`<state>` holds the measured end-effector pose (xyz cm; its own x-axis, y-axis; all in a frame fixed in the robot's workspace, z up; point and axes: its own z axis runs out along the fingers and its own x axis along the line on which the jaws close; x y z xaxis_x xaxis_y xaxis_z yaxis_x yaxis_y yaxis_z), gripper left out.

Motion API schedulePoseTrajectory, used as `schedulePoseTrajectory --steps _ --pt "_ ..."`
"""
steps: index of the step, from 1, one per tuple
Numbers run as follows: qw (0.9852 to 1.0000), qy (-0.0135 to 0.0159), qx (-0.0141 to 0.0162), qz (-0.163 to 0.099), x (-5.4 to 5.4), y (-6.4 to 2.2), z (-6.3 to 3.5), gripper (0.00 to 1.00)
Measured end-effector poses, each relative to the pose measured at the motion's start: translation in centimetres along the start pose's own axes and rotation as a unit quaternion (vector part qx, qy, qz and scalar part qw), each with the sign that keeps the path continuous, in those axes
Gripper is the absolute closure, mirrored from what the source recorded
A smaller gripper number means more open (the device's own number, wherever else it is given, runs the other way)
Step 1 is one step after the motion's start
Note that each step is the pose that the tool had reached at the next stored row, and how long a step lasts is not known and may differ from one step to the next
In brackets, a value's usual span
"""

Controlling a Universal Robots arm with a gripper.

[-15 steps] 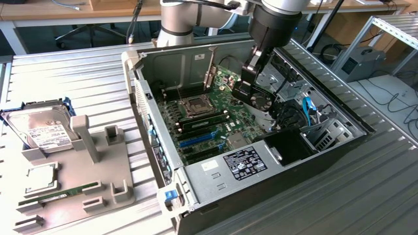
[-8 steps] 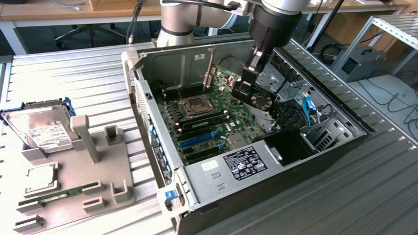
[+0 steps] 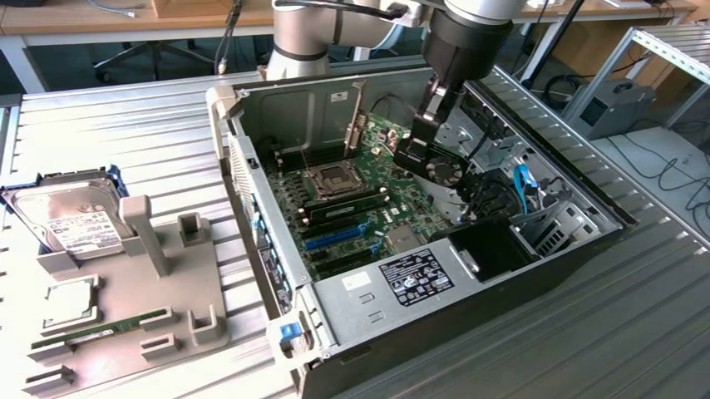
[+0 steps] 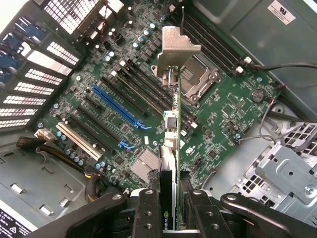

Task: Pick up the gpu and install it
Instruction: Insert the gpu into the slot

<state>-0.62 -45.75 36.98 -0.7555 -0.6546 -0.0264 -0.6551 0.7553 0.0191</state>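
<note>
My gripper (image 3: 426, 156) hangs inside the open computer case (image 3: 367, 287), shut on the gpu (image 3: 445, 171), a black card with a round fan. The card is held on edge above the green motherboard (image 3: 367, 195), clear of it. In the wrist view the gpu (image 4: 170, 148) shows edge-on between the black fingers (image 4: 147, 213), its silvery metal bracket (image 4: 177, 45) pointing away over the memory slots beside the CPU socket (image 4: 200, 79). The blue expansion slot (image 4: 119, 106) and the black slots beside it lie off to one side of the card's edge.
On the exterior view's left, a grey holder (image 3: 133, 307) carries a silver hard drive (image 3: 72, 223), a CPU (image 3: 66, 301) and a green RAM stick (image 3: 106, 327). Cables and a drive cage (image 3: 544, 224) crowd the case at the exterior view's right.
</note>
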Motion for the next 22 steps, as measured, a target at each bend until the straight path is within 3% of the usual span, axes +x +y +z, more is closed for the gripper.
schedulePoseTrajectory --steps 22 --pt "0.9994 0.0006 -0.0009 -0.034 0.00 0.00 0.00 0.74"
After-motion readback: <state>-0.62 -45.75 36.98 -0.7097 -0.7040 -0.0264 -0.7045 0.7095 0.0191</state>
